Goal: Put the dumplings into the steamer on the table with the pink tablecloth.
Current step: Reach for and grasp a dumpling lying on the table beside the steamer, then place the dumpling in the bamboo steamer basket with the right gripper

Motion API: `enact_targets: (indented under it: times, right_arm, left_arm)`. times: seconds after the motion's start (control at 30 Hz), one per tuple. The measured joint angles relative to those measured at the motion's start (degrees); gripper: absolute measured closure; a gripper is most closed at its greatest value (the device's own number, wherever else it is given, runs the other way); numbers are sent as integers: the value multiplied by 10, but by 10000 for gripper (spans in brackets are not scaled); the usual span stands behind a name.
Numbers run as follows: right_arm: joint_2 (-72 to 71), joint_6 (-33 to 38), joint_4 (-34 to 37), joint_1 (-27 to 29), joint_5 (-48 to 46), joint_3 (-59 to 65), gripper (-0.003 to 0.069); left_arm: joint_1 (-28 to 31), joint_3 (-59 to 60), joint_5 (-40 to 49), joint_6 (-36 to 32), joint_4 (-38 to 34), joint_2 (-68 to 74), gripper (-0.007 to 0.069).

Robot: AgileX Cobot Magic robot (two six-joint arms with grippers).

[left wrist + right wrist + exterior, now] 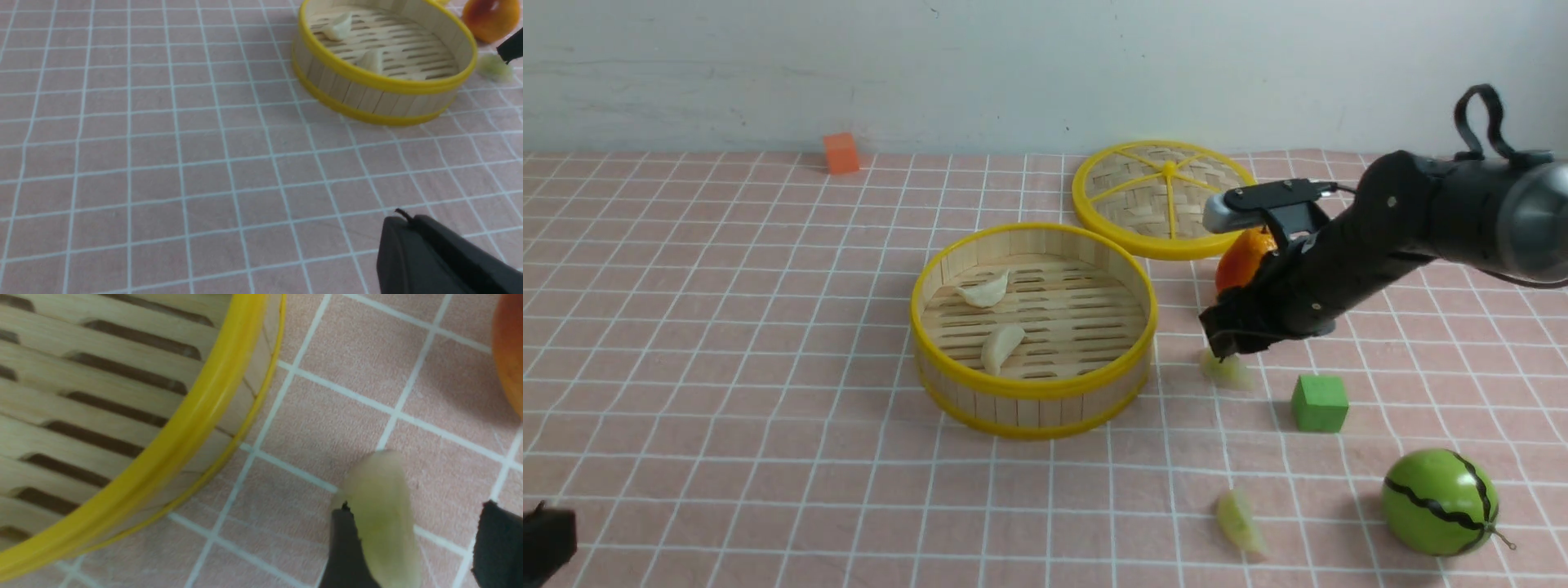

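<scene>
The steamer [1033,390] stands mid-table on the pink tablecloth [727,367] with two cream dumplings [985,290] [1001,346] on its slatted floor. One pale green dumpling [1228,371] lies on the cloth just right of the steamer. My right gripper [1223,351] is low over it and open. In the right wrist view the green dumpling [380,522] lies between the jaws of the right gripper [416,507], against one finger [345,547], beside the steamer's rim [184,433]. A second green dumpling [1240,523] lies nearer the front. My left gripper [402,219] looks shut and empty at the front left.
The flat woven lid [1164,200] lies behind the steamer on the right. An orange fruit [1243,255] sits just behind my right gripper. A green cube [1319,403] and a toy watermelon [1439,502] are right of the dumplings. An orange cube [840,153] sits far back left.
</scene>
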State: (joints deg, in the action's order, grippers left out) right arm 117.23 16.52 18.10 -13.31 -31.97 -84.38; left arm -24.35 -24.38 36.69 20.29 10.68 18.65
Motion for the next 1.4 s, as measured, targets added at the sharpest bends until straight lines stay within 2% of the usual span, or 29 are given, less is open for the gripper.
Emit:
enact_targets:
  times: [0.17, 0.23, 0.3, 0.47, 0.67, 0.7, 0.8, 0.87, 0.9, 0.93, 0.97, 1.0, 1.03, 1.1, 1.17, 1.2, 1.23, 1.3, 1.4]
  right_arm:
    - [37, 11, -2, 0, -1, -12, 295]
    - [38, 12, 5, 0, -16, -16, 383]
    - [37, 12, 8, 1, -22, -16, 420]
    - [13, 12, 19, 1, -61, -16, 417]
    - [-55, 17, 134, -2, -29, -28, 417]
    - [-60, 37, 189, -11, 6, -30, 417]
    - [-52, 99, 260, -29, 56, -30, 417]
    - [-20, 200, 334, -61, 106, -37, 417]
    - [-13, 218, 346, -66, 114, -40, 417]
    - [20, 299, 396, -87, 144, -60, 417]
    - [25, 307, 401, -89, 147, -62, 417]
    - [57, 370, 437, -102, 166, -85, 417]
    - [61, 376, 441, -103, 166, -88, 417]
    - [107, 434, 477, -109, 178, -123, 417]
    - [123, 444, 486, -108, 179, -132, 406]
    - [137, 450, 491, -105, 180, -139, 370]
    - [138, 450, 491, -104, 179, -139, 363]
    - [144, 448, 491, -98, 171, -139, 269]
    - [137, 436, 483, -91, 142, -140, 193]
  left_arm:
    - [0, 29, 5, 46, 13, -50, 638]
    - [0, 33, -1, 57, 29, -54, 638]
    - [0, 33, -9, 58, 37, -54, 638]
    - [0, 33, -20, 60, 47, -54, 638]
    - [0, 36, -47, 60, 67, -54, 638]
    - [0, 36, -51, 60, 71, -54, 638]
    - [0, 36, -51, 60, 76, -54, 638]
    - [0, 36, -54, 60, 77, -54, 638]
    - [0, 36, -54, 60, 77, -54, 638]
    - [0, 36, -55, 60, 78, -54, 638]
    - [0, 36, -55, 60, 78, -54, 638]
    - [0, 41, -59, 60, 79, -54, 638]
    - [0, 41, -60, 60, 80, -54, 638]
    - [0, 49, -67, 62, 82, -54, 638]
    - [0, 52, -70, 62, 82, -54, 638]
    - [0, 54, -72, 62, 83, -54, 638]
    - [0, 54, -73, 62, 84, -54, 638]
    - [0, 54, -77, 62, 85, -54, 638]
    - [0, 56, -79, 62, 85, -54, 638]
